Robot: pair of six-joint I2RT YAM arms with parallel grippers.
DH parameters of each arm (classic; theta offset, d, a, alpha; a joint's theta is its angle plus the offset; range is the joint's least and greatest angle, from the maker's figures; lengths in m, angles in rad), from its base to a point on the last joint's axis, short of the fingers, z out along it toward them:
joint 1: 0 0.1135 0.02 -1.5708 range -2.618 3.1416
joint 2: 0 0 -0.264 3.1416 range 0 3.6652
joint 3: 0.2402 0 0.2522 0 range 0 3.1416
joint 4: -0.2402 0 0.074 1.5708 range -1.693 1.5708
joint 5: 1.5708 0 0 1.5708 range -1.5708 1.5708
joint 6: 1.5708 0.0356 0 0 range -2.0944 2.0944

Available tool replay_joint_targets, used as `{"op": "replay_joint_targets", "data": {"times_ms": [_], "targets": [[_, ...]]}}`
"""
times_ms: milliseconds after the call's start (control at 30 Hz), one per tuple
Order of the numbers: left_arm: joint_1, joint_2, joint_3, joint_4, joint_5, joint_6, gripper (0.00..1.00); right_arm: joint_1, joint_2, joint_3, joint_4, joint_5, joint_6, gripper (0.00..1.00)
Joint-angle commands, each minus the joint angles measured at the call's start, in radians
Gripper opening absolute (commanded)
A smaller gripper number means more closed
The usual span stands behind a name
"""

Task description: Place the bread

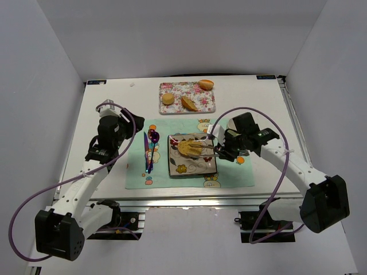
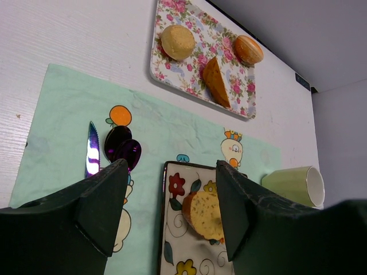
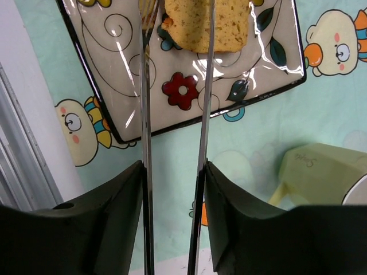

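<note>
The bread [image 1: 189,148], a flat golden-yellow slice with a browner crust, is at the far end of the square flowered plate [image 1: 194,167]. My right gripper [image 1: 221,151] is shut on metal tongs [image 1: 204,150]. The two tong arms [image 3: 203,114] reach forward and straddle the bread [image 3: 200,26] over the plate [image 3: 189,91]. I cannot tell whether the slice rests on the plate or is held just above it. My left gripper [image 1: 120,134] is open and empty above the green placemat, left of the plate. Its view [image 2: 172,172] shows the bread [image 2: 206,215] between its fingers.
A floral tray [image 1: 175,89] at the back holds a small round bun [image 1: 167,98], a dark wedge [image 1: 188,103] and an orange bun [image 1: 206,85]. A knife [image 2: 92,150] and a purple spoon [image 2: 121,148] lie left of the plate. A green cup [image 2: 292,184] lies at its right.
</note>
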Motion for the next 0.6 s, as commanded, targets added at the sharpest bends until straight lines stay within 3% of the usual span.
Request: {"op": "replay_joint_targets", "data": {"times_ms": [0,200,300,333,400,467,567], "targets": [[0.000,-0.039,-0.004,0.018,0.002,-0.011,0.72,0.004,-0.017,0.059,-0.019,-0.046,-0.011,0.50],[0.001,-0.031,0.003,0.017,0.009,-0.006,0.72,0.001,-0.078,0.134,-0.041,-0.106,0.034,0.45],[0.001,-0.016,0.012,0.029,0.020,-0.006,0.72,-0.023,-0.107,0.187,0.008,-0.120,0.138,0.30],[0.001,-0.011,0.015,0.038,0.025,-0.006,0.72,-0.063,-0.110,0.203,0.028,-0.126,0.176,0.19],[0.001,0.004,0.022,0.046,0.037,-0.006,0.71,-0.118,-0.103,0.243,0.094,-0.100,0.302,0.13],[0.001,0.015,0.026,0.060,0.049,-0.006,0.71,-0.257,-0.086,0.264,0.133,-0.100,0.389,0.00],[0.001,0.038,0.029,0.069,0.092,-0.003,0.69,-0.481,-0.046,0.275,0.191,-0.060,0.550,0.00]]}}
